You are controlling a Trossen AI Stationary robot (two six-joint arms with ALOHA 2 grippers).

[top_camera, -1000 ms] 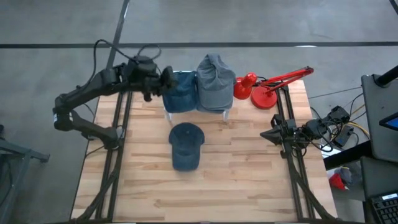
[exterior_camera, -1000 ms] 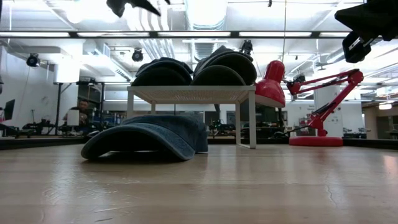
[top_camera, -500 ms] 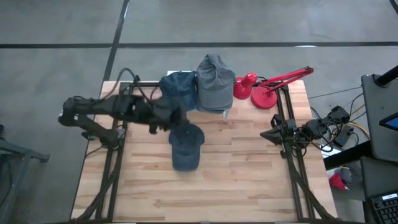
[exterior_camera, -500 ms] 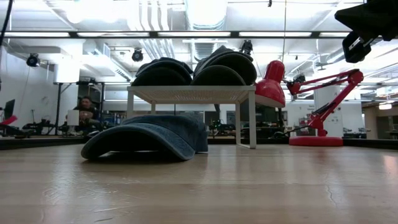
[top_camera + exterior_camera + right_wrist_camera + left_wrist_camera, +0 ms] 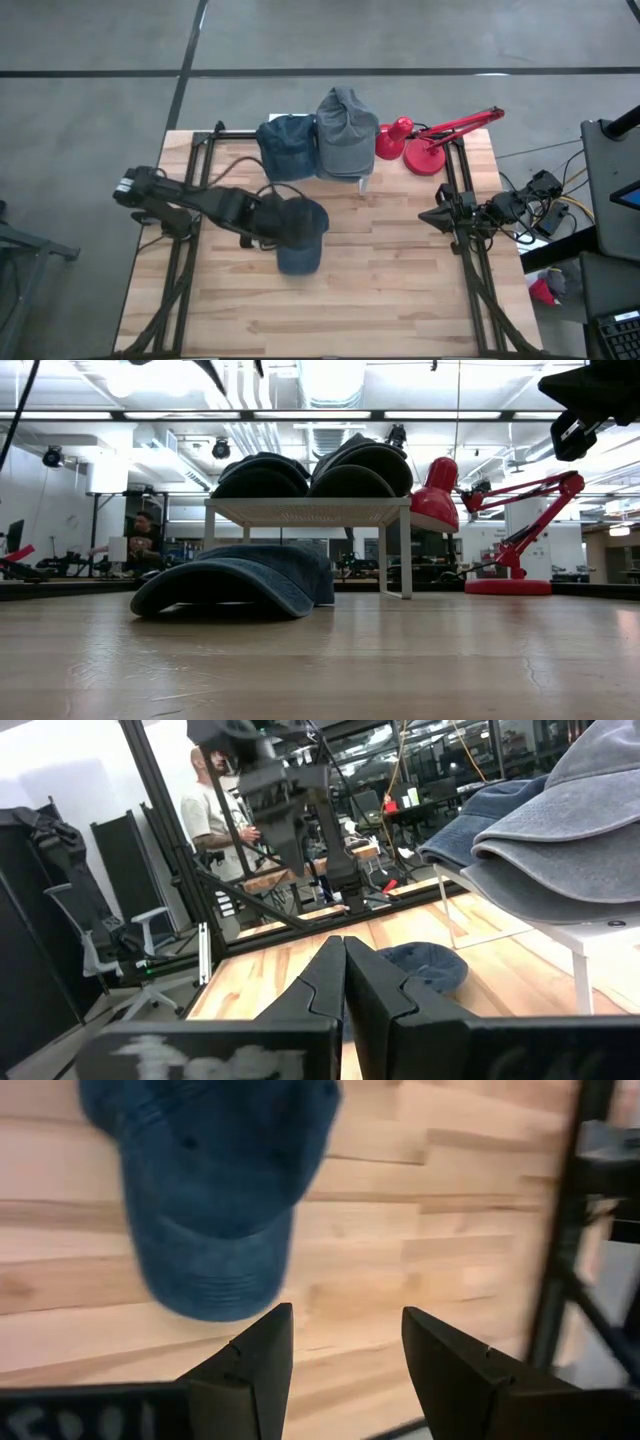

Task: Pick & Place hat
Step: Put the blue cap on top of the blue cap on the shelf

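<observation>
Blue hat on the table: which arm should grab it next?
Left. Its gripper hovers open right over the blue hat, while the right gripper sits shut at the table's right edge.

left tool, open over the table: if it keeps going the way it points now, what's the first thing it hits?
Probably the blue cap lying on the table. The left tool is open and aimed down just past the cap's brim, so it may meet bare wood beside it instead; depth is unclear. The right tool waits off to the side.
</observation>
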